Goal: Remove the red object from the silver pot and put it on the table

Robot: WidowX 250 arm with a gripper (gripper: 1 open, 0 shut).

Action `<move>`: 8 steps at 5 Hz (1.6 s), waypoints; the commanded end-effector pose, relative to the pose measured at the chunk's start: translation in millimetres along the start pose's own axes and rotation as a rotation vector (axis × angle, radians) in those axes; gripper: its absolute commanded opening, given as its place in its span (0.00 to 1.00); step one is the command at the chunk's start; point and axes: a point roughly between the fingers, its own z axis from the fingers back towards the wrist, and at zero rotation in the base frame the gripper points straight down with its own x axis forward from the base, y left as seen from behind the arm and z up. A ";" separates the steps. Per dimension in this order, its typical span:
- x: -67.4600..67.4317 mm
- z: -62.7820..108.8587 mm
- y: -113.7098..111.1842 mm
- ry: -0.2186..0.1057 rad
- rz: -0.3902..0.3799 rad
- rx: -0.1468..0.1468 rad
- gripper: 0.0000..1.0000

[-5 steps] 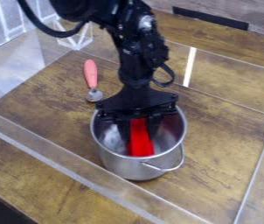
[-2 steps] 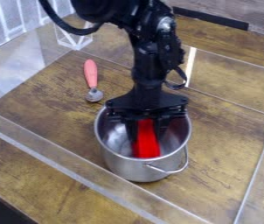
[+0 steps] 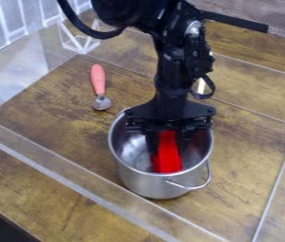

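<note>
One red object (image 3: 171,154) stands tilted inside your silver pot (image 3: 158,180) on the table (image 3: 252,175). Your gripper (image 3: 168,132) reaches down into the pot, fingers squeezing the red object's top.

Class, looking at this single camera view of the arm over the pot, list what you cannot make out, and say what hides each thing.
- Black gripper: its fingertips dip inside the shiny round steel pot; whether they grip the bright red rectangular block is unclear.
- Red block's upper end: covered by the gripper.
- Pot floor: hidden by block and reflections.
- Pink-handled utensil: metal end too small to identify.
- Arm's base: cut off by the top edge.
</note>
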 end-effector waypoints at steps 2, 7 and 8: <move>9.3 -7.0 -7.1 -0.020 0.126 -0.003 0.00; 13.1 22.6 7.6 -0.006 0.300 0.023 0.00; 12.2 29.7 8.5 -0.001 0.356 0.024 0.00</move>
